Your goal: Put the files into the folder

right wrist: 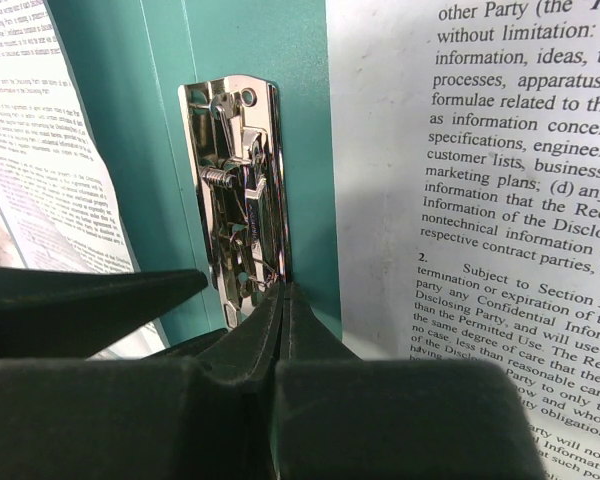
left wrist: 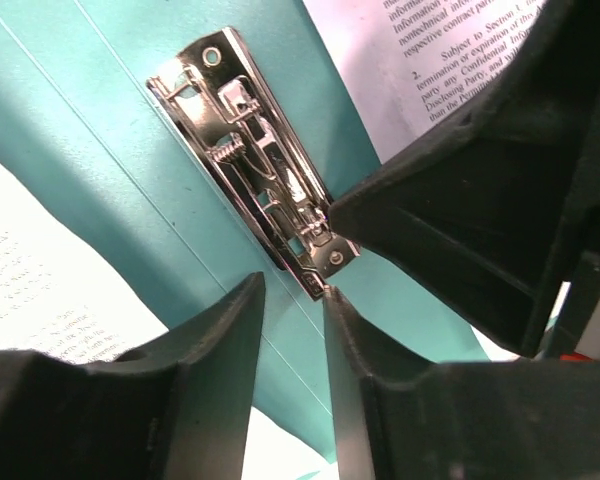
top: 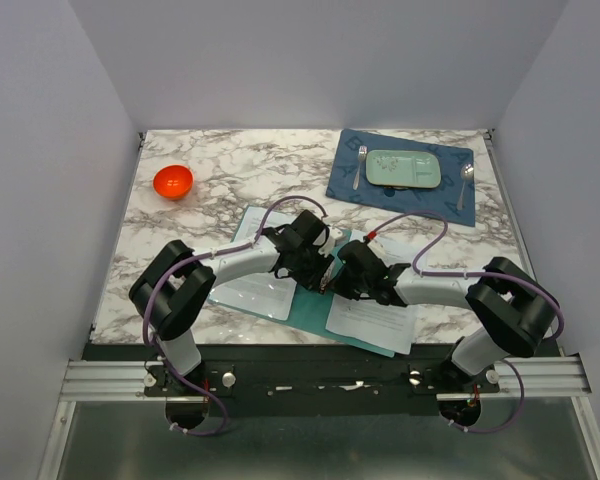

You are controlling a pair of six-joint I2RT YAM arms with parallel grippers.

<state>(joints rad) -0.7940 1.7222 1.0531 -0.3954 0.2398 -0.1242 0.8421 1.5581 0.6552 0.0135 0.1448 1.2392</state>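
Your folder lies open on the tabletop. Files lie left and right of its clip.

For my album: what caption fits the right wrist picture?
Shut right gripper at the lower end of the metal clip in the folder, files either side.

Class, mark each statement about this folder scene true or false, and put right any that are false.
1. The folder lies closed. False: it lies open, with printed sheets on both leaves.
2. A metal clip sits at the folder's spine. True.
3. The right fingers are pressed together at the clip's near end. True.
4. The left fingers are shut tight. False: a narrow gap shows between them.
5. The orange bowl sits inside the folder. False: it stands on the marble table, well away from the folder.
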